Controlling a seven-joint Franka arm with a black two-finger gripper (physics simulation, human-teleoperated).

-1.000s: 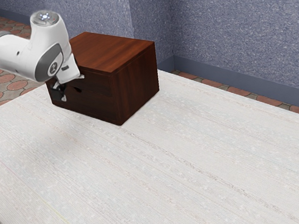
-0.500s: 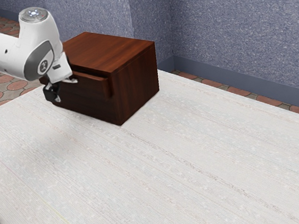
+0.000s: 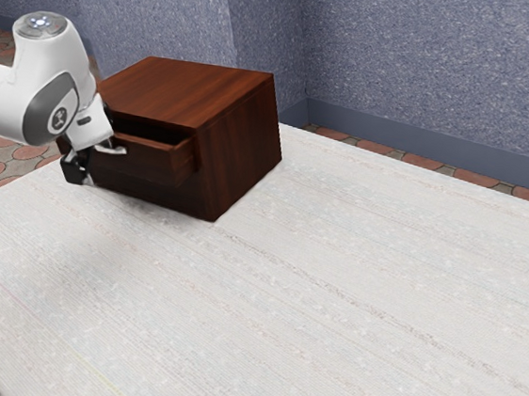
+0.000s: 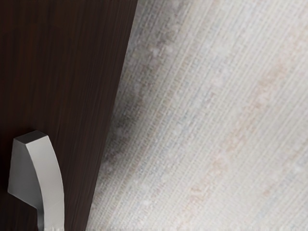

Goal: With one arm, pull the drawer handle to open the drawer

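Dark wooden drawer (image 3: 155,156) partly out of its cabinet (image 3: 224,128), pale grey handle (image 4: 37,178) seemingly on its front.

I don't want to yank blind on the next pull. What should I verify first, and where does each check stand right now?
1. Drawer partly out of the cabinet: ok.
2. Tool at the drawer's front, on the exterior view's left: ok.
3. Handle close under the hand in the wrist view: ok.
4. Firm grip on the handle: cannot tell.
5. Cabinet flat on the table, not tipped: ok.
6. Drawer travel left before its stop: cannot tell.
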